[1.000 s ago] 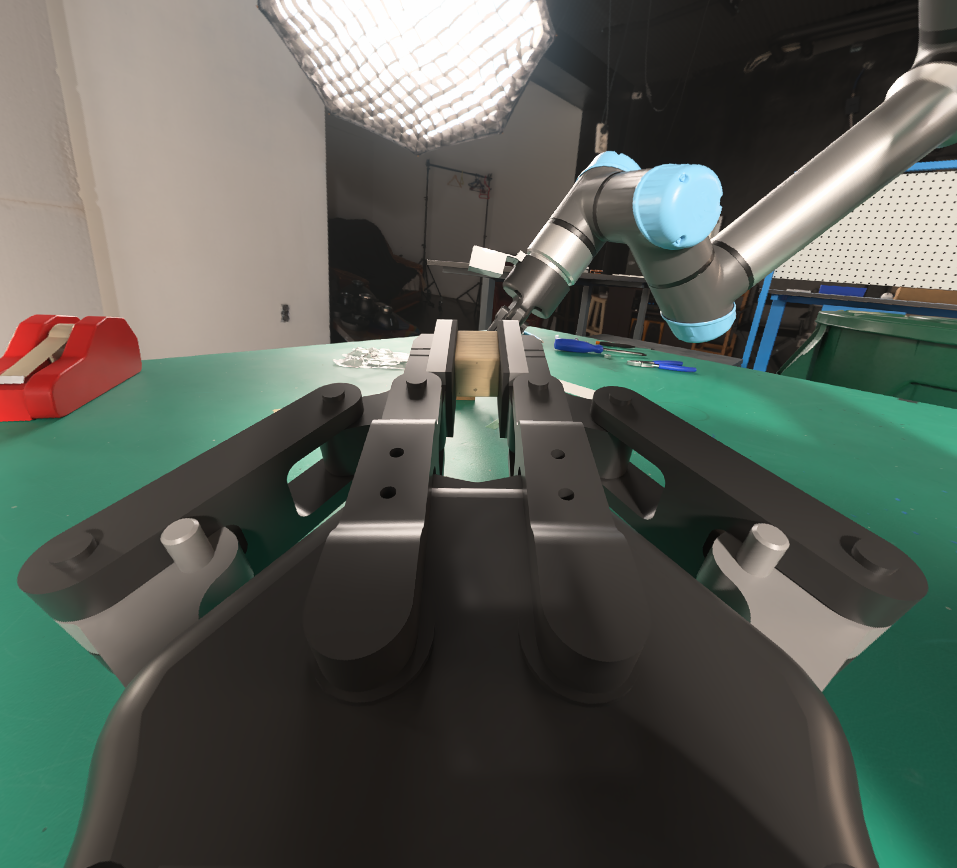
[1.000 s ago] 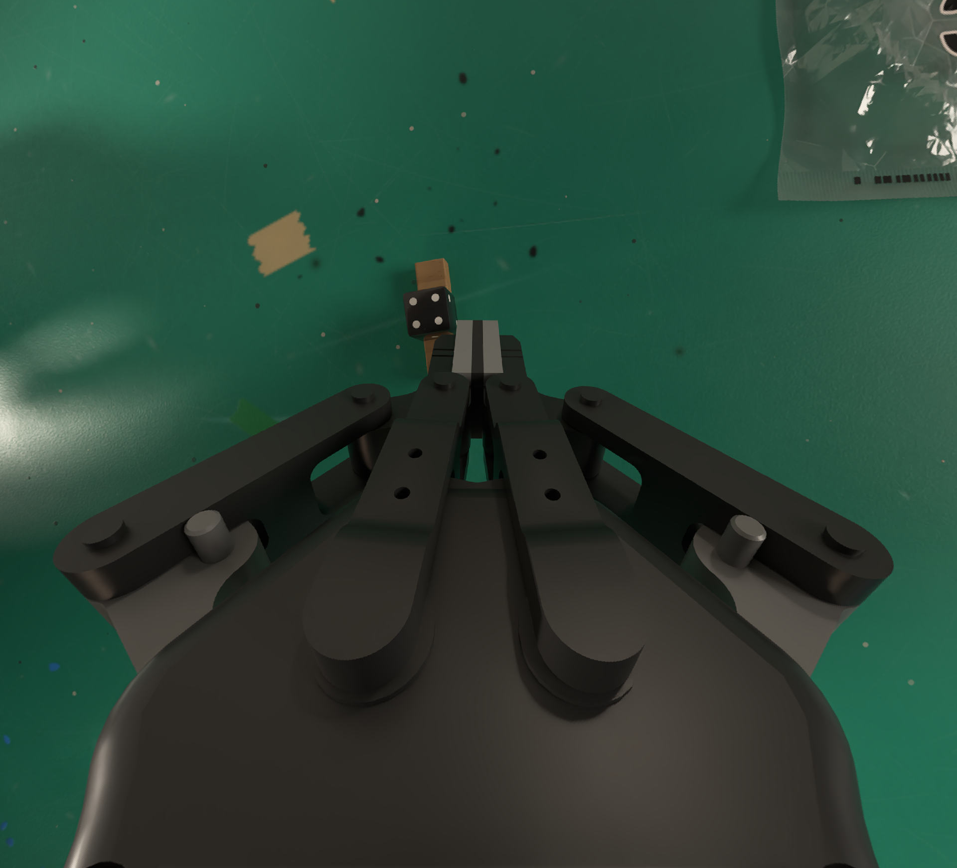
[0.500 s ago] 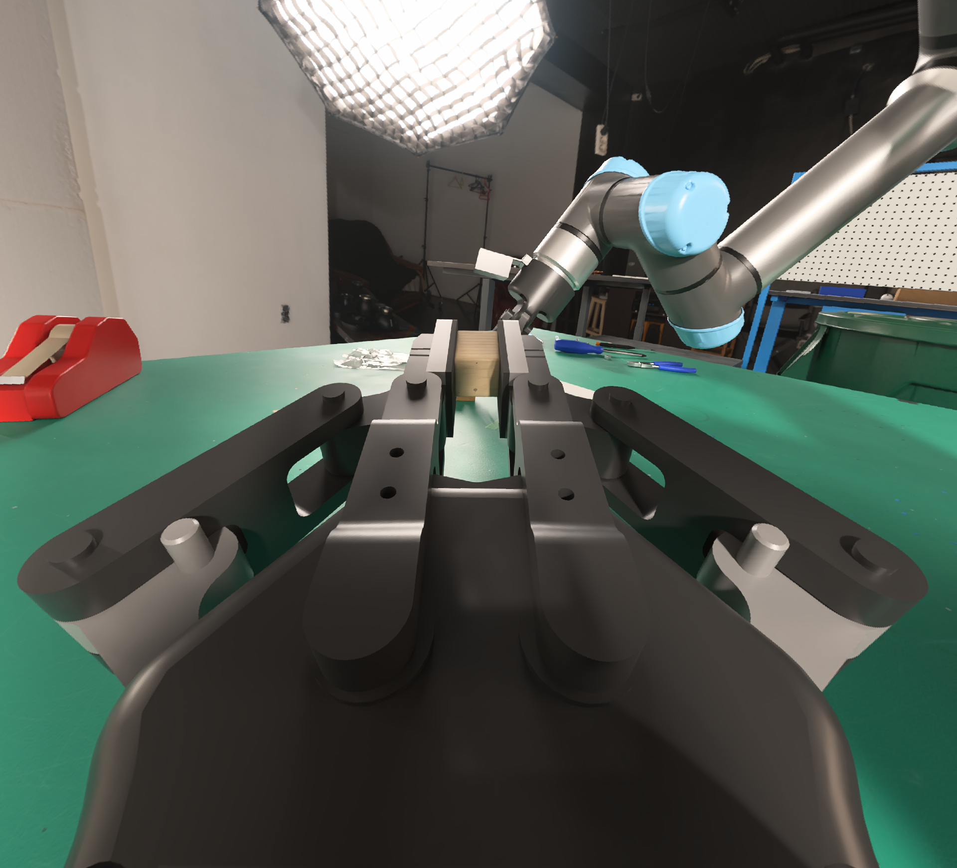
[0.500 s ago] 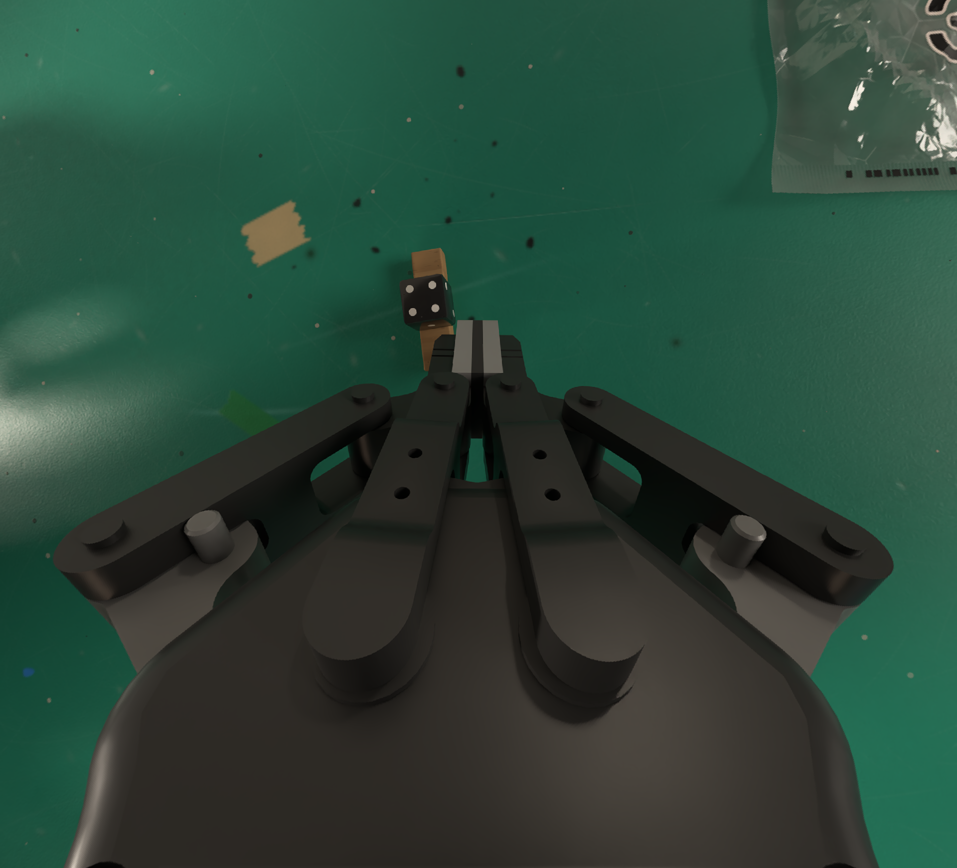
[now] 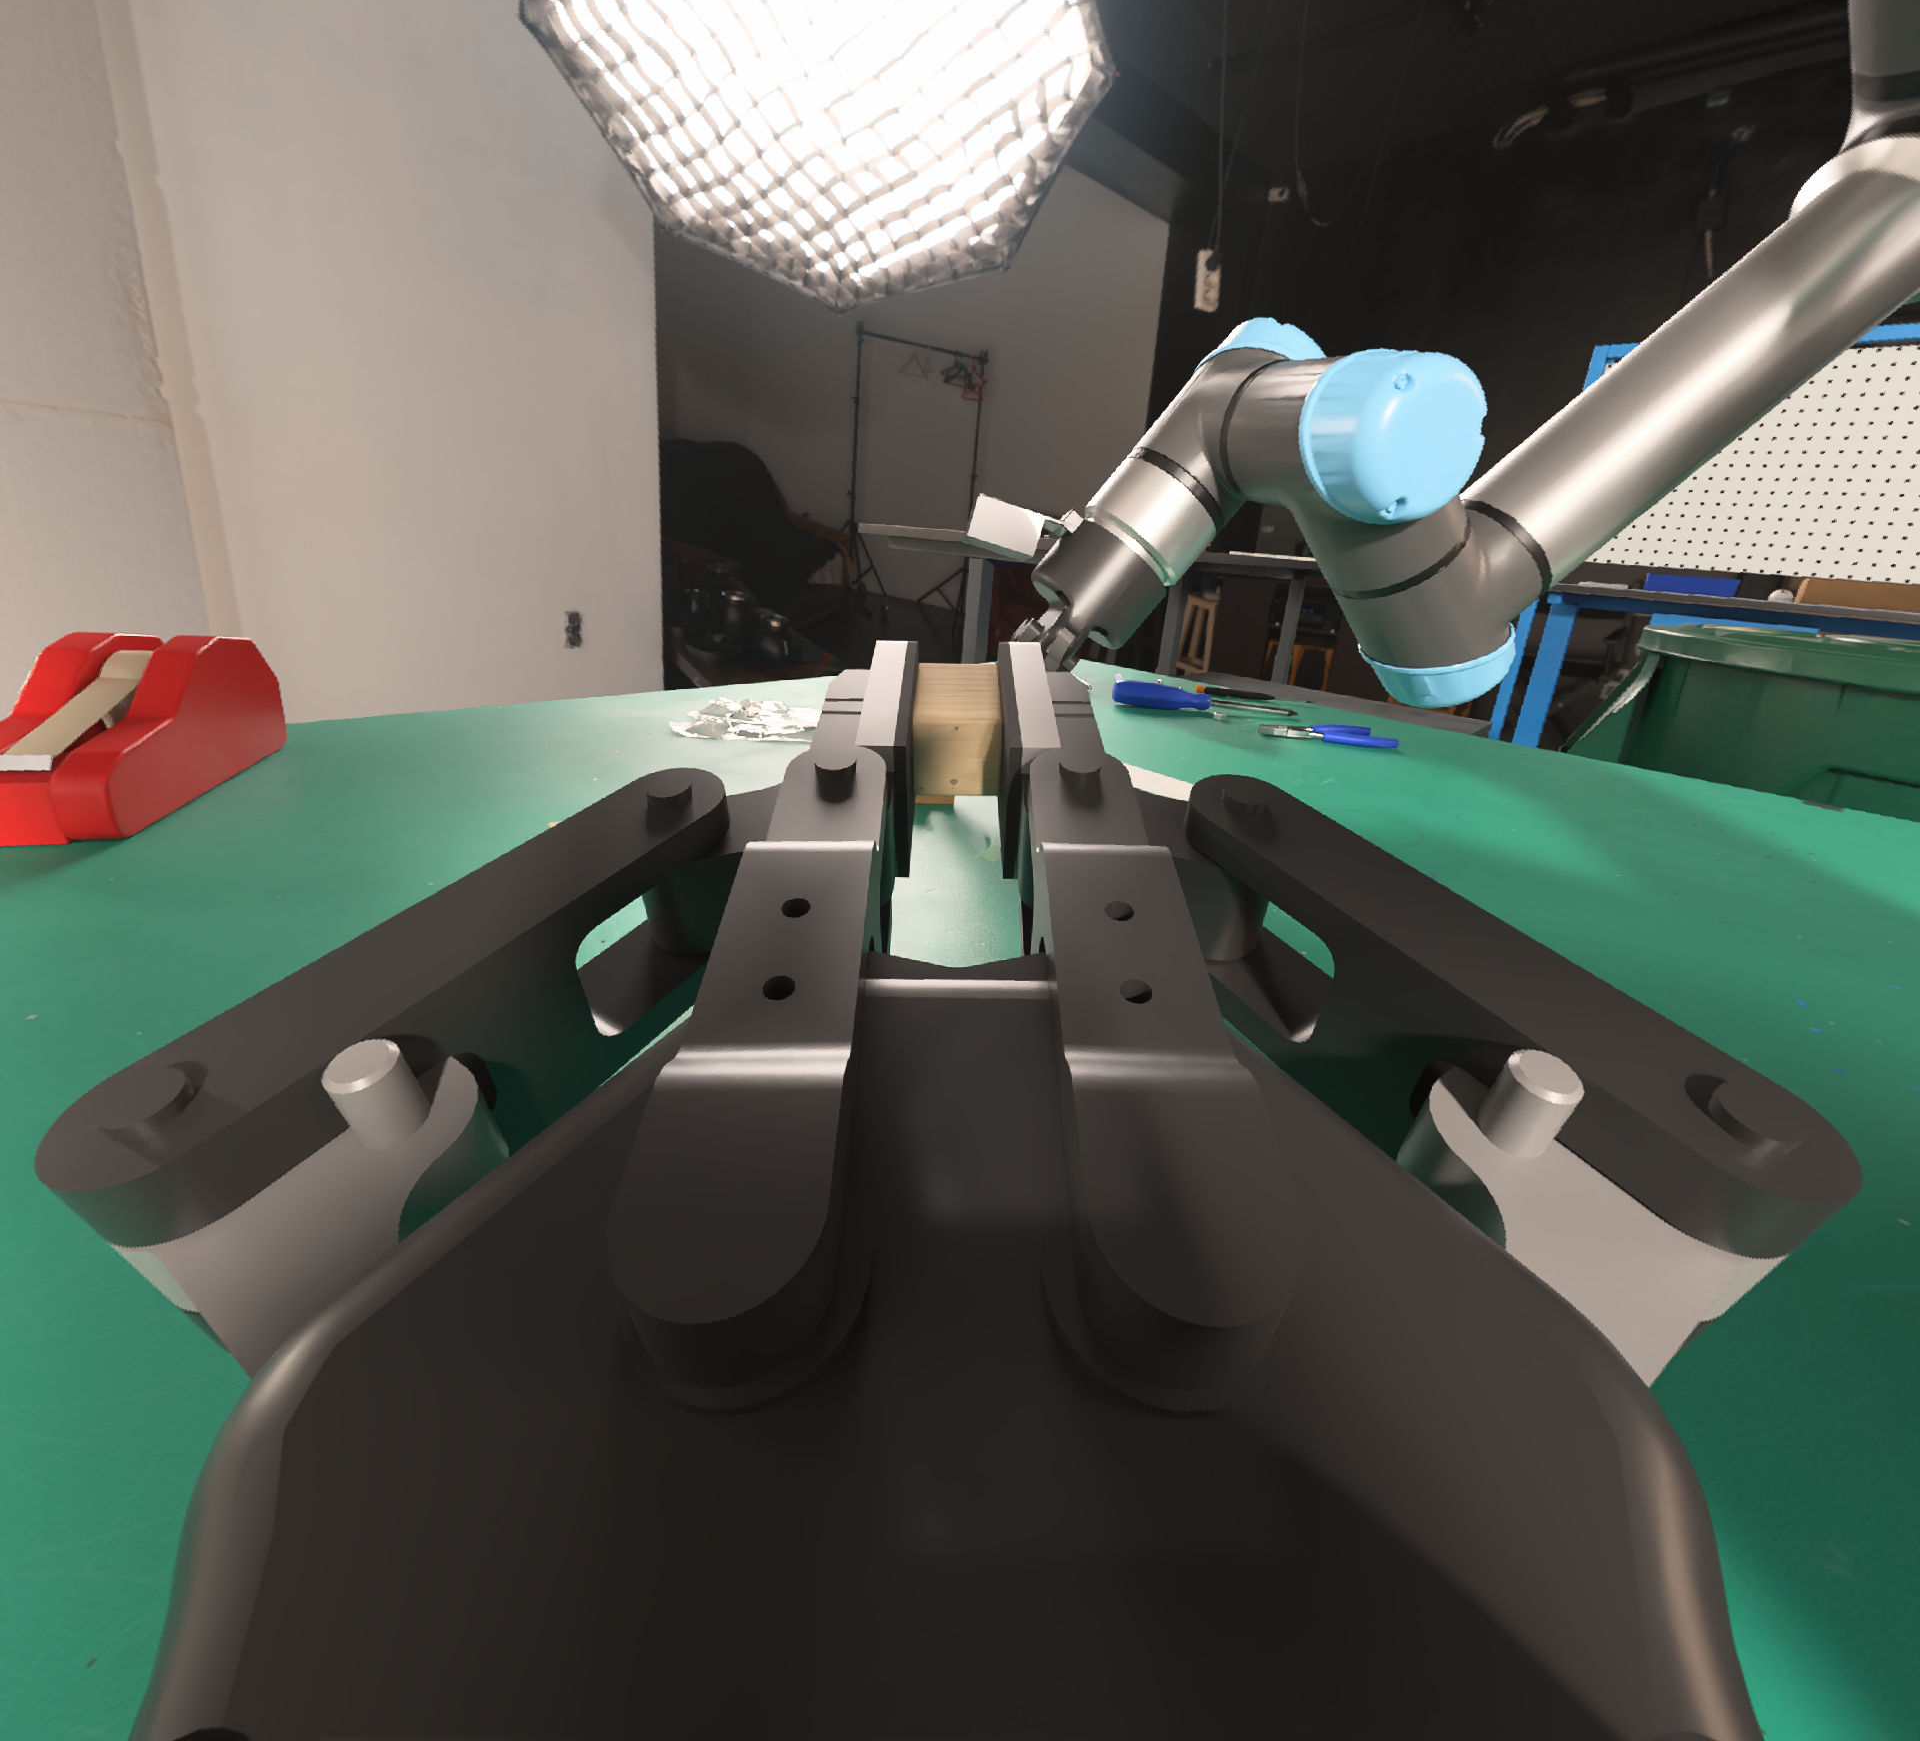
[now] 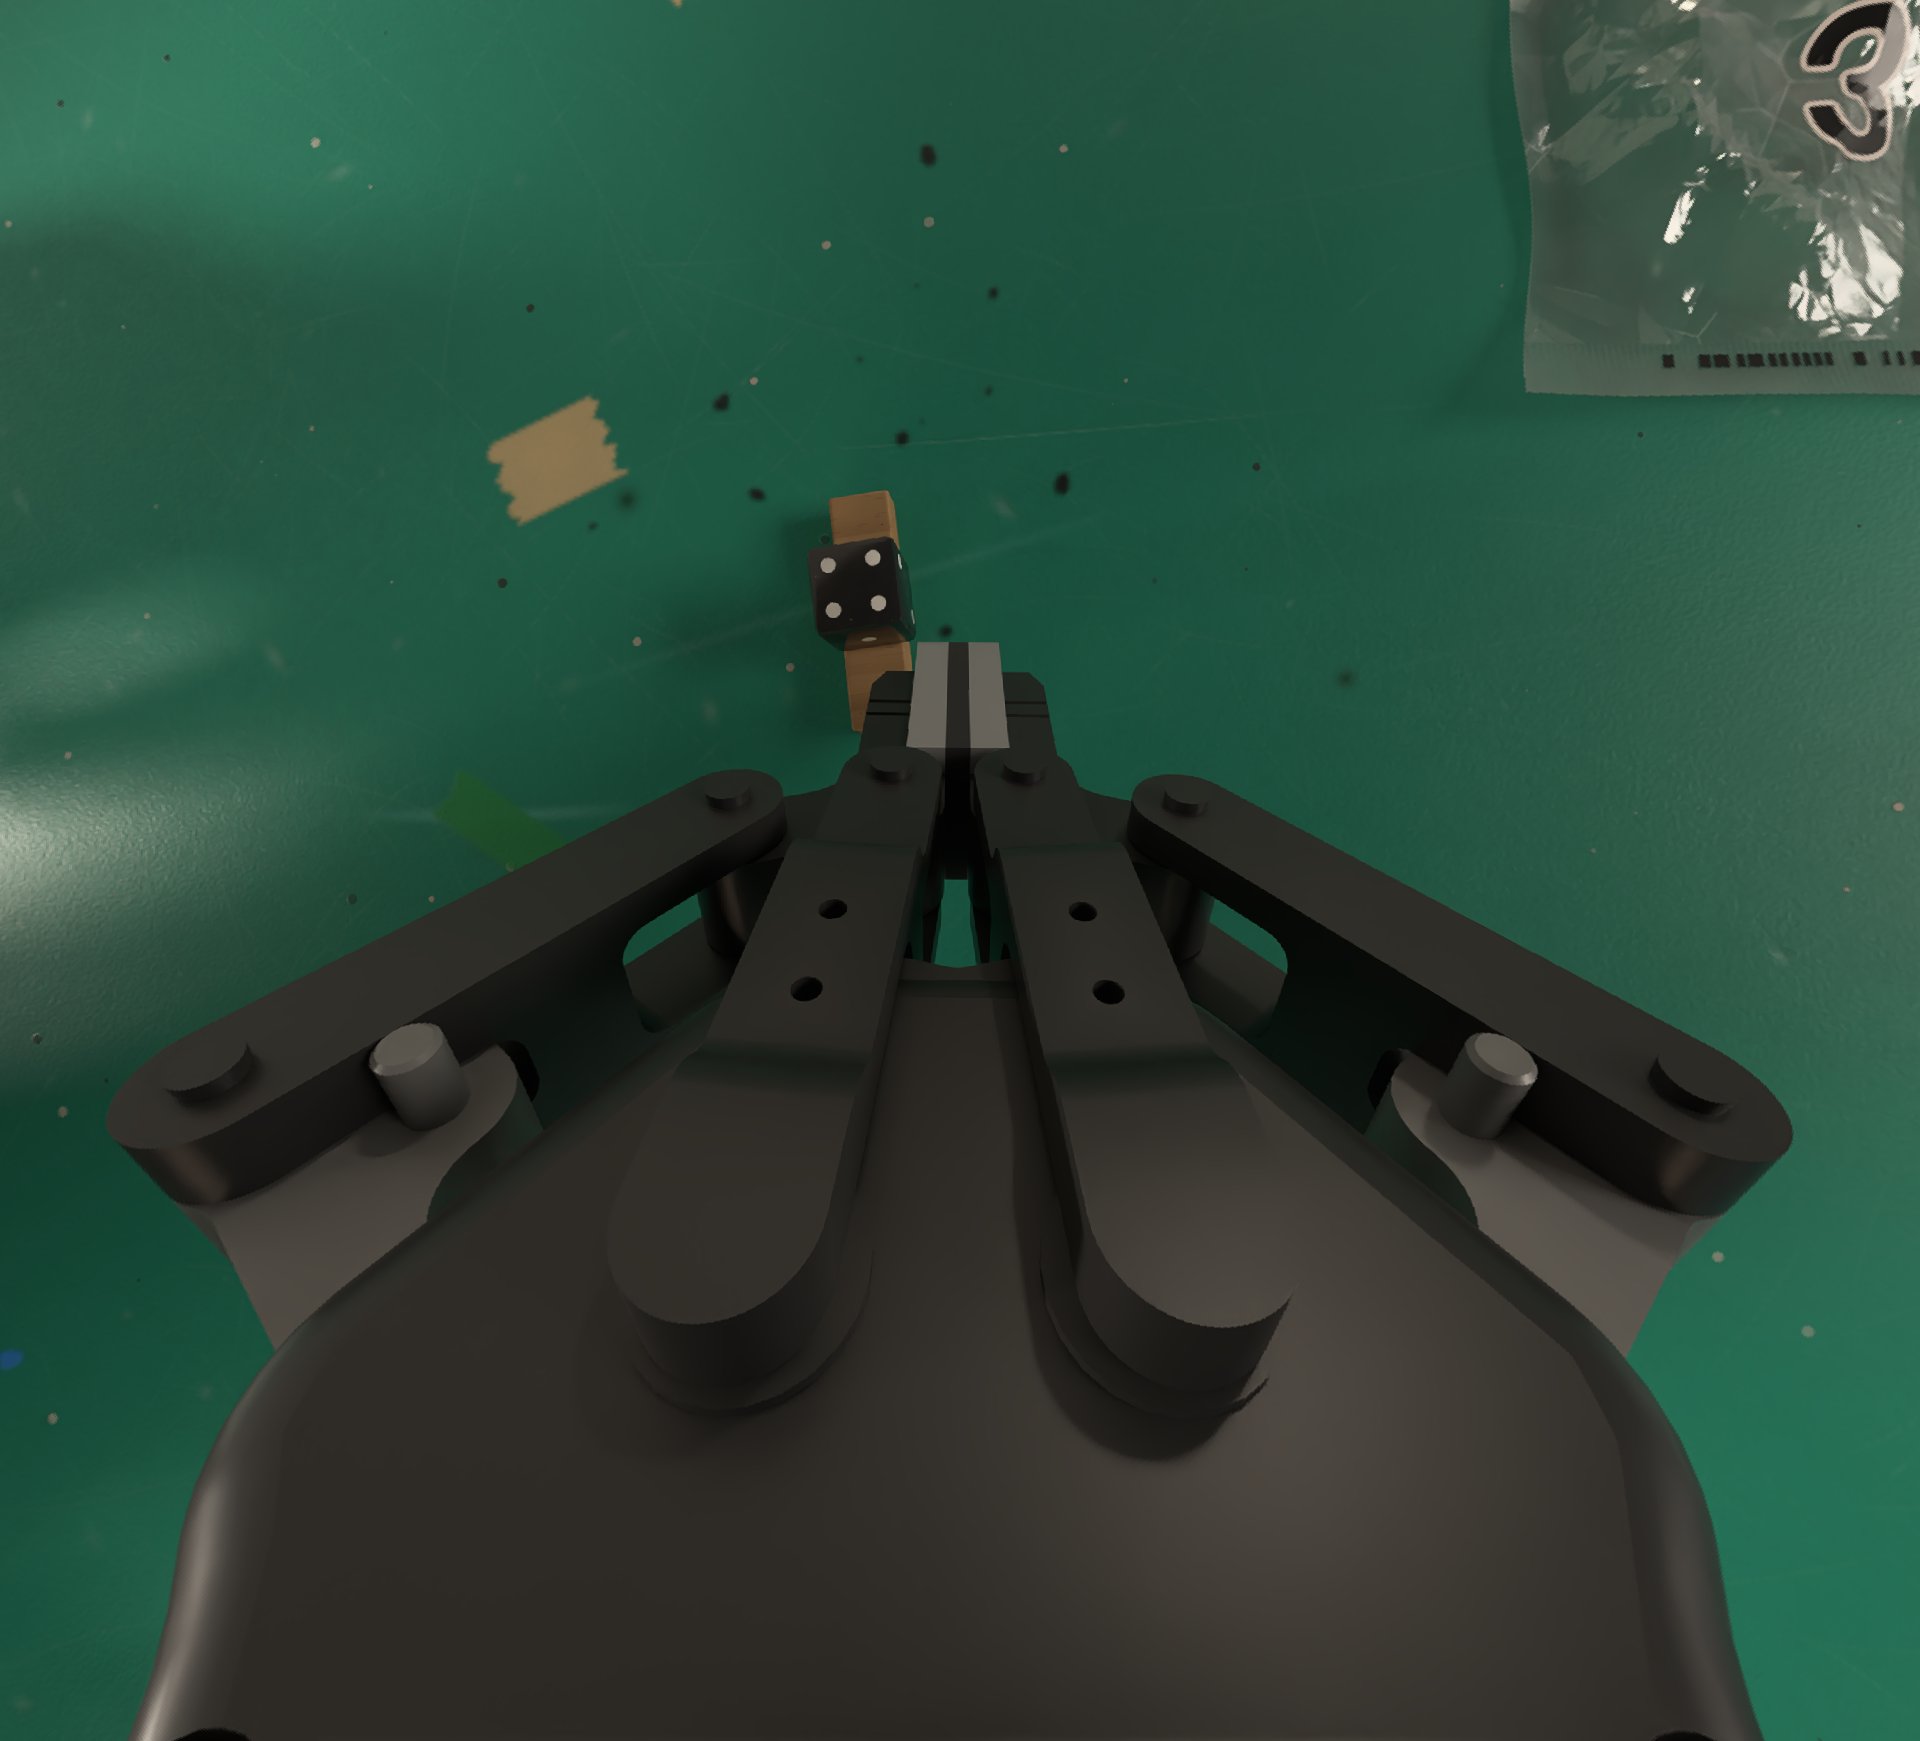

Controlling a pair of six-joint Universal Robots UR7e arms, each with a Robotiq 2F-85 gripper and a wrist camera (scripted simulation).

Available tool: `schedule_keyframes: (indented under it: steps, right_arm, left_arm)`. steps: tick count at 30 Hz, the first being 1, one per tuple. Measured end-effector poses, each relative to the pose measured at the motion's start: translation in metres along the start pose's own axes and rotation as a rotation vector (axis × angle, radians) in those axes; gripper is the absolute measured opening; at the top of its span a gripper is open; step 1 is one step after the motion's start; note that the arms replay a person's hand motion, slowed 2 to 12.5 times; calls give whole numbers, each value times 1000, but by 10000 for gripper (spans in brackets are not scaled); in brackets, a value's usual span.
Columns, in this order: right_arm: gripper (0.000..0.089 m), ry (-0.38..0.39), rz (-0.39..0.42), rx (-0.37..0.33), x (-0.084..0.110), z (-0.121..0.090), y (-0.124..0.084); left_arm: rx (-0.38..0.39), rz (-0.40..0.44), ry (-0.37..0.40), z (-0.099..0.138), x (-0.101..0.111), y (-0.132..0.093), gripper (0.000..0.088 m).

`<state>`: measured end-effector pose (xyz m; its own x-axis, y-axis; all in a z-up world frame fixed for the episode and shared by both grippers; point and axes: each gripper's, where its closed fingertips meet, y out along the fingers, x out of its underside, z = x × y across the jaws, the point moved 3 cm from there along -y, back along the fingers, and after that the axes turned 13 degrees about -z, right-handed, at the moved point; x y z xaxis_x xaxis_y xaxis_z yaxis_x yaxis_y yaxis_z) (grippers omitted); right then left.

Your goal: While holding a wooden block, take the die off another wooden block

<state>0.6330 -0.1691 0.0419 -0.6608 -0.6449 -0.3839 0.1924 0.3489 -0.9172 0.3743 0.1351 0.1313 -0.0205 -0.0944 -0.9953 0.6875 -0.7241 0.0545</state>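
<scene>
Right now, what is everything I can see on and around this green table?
Wooden block: one, pale, clamped in left gripper.
Wooden block: one, brown, under the die.
Die: one, black, white pips, atop the brown block.
Tape scraps: two, tan, on table.
Plastic bag: one, clear, far right.
Tape dispenser: one, red, far left.
Screwdriver: one, blue.
Softbox light: one, white, overhead.
Table: green.
Left gripper: shut on pale block.
Right gripper: shut, empty, beside die.

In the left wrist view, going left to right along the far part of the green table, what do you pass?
Red tape dispenser → crumpled clear plastic bag → light wooden block clamped in the left gripper → blue-handled screwdriver → blue-handled pliers → dark green bin.
</scene>
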Motion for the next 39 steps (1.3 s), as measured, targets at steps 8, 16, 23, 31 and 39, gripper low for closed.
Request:
schedule_keyframes:
  steps: [8,16,23,31,39]
  right_arm:
    - [0,-6,19,14,1,0,-2]
    - [40,-24,49,20,0,-2,-6]
    - [72,-60,88,25,-3,-5,-9]
    - [109,-105,125,43,-7,-6,-14]
    - [144,-146,136,63,-8,-7,-15]
  left_arm:
    - [0,0,0,0,0,0,134]
    - [0,0,0,0,0,0,134]
    - [-1,1,0,0,0,0,134]
    - [-1,0,0,0,0,0,134]
    - [-1,-1,1,0,0,0,134]
